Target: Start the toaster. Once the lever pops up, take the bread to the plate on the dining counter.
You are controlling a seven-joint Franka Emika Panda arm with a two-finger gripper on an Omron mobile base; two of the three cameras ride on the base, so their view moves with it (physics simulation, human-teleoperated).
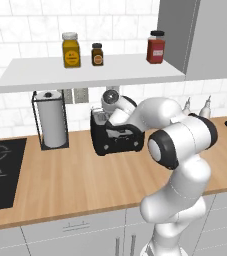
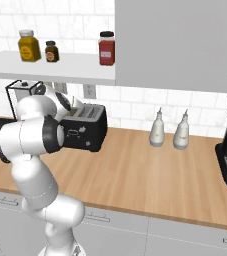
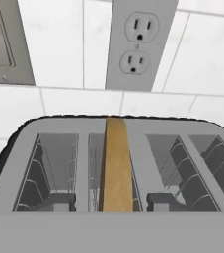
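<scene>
Tabletop [image 1: 75,185]: wood worktop against the tiled wall; carries the toaster near its back edge.
Toaster [image 2: 87,131]: black box with a silver-grey top, rigid and heavy enough to stay put when the slice is drawn out.
Bread [image 3: 116,165]: stands on edge in a slot, top edge showing. Judged light, stiff but crumbly; take it by that top edge, across its thin faces.
Pincer: above the toaster top; whether its jaws are apart or together cannot be told.

No text can be read anywhere; the labels on the three shelf jars [image 1: 71,50] and the white marks on the toaster [image 2: 82,131] front are too small.
</scene>
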